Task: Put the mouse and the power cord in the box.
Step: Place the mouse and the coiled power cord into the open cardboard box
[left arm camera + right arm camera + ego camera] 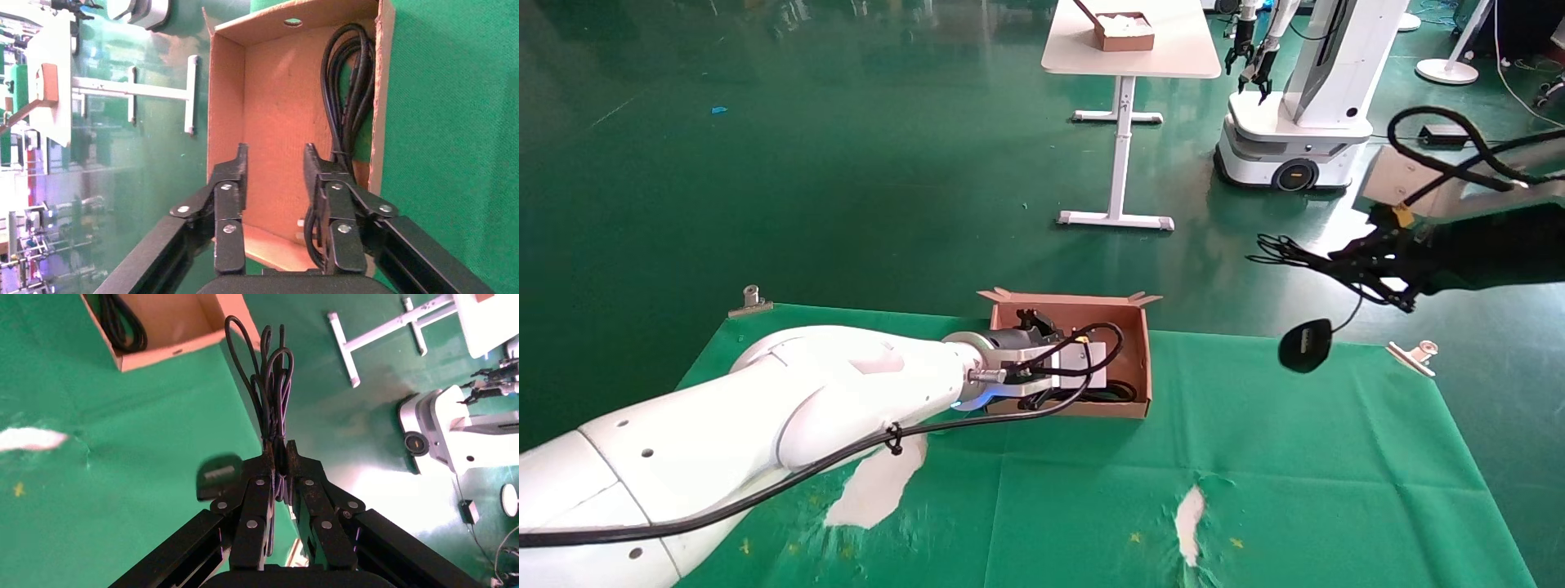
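The brown cardboard box (1142, 359) sits at the far middle of the green-covered table. The power cord (349, 79) lies coiled along one wall inside it, also seen as the power cord (122, 324) in the right wrist view. My left gripper (275, 160) is open over the box floor beside the cord, holding nothing. My right gripper (278, 448) is raised off to the right of the box, shut on the mouse's bundled thin cable (269, 373). The black mouse (1305, 345) dangles below it above the table's right part.
Metal clamps (751, 300) (1414, 355) hold the cloth at the far corners. The cloth is torn to white at two spots (878, 482) (1189, 514). Beyond the table stand a white desk (1130, 49) with another brown box and a second robot (1295, 106).
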You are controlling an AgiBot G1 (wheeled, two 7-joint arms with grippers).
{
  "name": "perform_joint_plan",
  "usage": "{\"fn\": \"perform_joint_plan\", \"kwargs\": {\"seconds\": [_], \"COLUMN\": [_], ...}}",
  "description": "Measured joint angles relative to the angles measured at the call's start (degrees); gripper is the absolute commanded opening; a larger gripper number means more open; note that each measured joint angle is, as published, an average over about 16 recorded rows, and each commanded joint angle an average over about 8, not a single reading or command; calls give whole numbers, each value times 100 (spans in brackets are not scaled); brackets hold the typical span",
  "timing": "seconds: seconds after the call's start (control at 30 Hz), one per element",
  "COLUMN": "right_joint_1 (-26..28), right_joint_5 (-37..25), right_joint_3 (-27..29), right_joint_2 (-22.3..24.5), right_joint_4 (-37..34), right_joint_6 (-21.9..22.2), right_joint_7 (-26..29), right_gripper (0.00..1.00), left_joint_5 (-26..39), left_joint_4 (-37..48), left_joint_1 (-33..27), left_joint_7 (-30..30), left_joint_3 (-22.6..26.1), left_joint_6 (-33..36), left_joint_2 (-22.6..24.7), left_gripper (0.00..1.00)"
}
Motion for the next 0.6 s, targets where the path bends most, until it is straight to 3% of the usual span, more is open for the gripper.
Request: {"fn": "perform_joint_plan", "kwargs": {"seconds": [0.33,0.6], "right_joint_1": [6,-30], "right_joint_5": [209,296], "right_joint_3": [9,-90], "right_joint_2": [-365,-1239], "right_joint_4": [-9,-746], "right_joint_6": [91,646], "right_joint_7": [-152,-816], "right_gripper": [0,0], "left_joint_5": [-220,-449], "left_joint_4": [841,1555], "left_joint_1": [-374,-749], "left_joint_7": [-326,-288], "left_joint_3": [149,25], "left_joint_6": [-198,-148], "left_joint_2": [-211,-792], "left_gripper": [100,100]}}
